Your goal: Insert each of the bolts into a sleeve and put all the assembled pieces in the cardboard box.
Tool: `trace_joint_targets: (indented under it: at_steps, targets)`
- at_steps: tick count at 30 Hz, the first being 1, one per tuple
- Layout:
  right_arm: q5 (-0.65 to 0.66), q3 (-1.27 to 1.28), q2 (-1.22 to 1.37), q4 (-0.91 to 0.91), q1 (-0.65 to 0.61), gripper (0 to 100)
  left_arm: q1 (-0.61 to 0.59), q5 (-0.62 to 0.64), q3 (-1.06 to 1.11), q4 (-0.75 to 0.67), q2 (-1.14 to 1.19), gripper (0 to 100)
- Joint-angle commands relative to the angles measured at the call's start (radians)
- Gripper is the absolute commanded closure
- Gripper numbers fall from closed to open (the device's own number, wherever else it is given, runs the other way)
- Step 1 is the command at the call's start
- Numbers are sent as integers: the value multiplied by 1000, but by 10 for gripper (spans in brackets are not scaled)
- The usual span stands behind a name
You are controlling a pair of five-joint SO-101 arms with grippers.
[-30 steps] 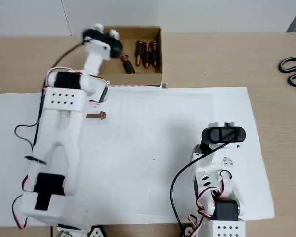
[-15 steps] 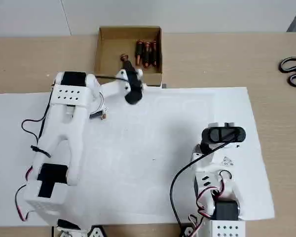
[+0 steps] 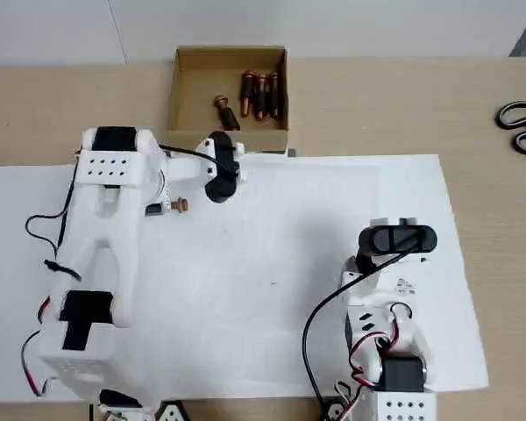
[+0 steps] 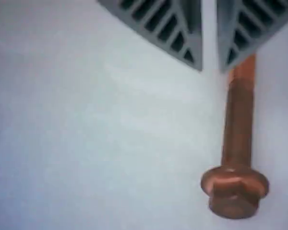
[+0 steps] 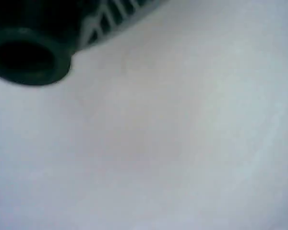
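A copper bolt point(image 3: 177, 206) lies loose on the white paper, its hex head point(image 4: 234, 189) pointing away from my left arm point(image 3: 114, 184). My left gripper point(image 4: 210, 67) hovers low over the far end of the shaft with its ribbed fingers point(image 4: 175, 28) almost together and nothing between them. The bolt's shaft point(image 4: 240, 120) runs from just under one fingertip. My right arm point(image 3: 394, 241) rests at the paper's near right, and a black sleeve point(image 5: 29, 55) sits against its ribbed finger point(image 5: 110, 19) above the paper. The cardboard box point(image 3: 186, 88) holds several assembled pieces point(image 3: 259, 95).
A white paper sheet point(image 3: 289, 228) covers most of the wooden table point(image 3: 403, 105). Scissors point(image 3: 522, 123) lie at the far right edge. One assembled piece point(image 3: 226, 112) lies apart from the row inside the box.
My left arm has swung back from over the box and come down onto the paper at the loose bolt. The right arm has not moved.
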Motion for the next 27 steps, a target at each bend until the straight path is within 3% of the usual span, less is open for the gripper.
trace_joint_targets:
  at_steps: [1, 9, 15, 27]
  targets:
    - [-11, 12, -15, -27, 7, 996, -8, -189, -41, 5, 3, 933]
    - [-11, 12, -15, -27, 7, 996, -2, -229, -47, -6, 97, 928]
    - [-11, 12, -15, -27, 7, 996, -2, -229, -47, -121, 143, 927]
    - [-11, 12, -15, -27, 7, 996, 17, -232, -47, -201, 204, 927]
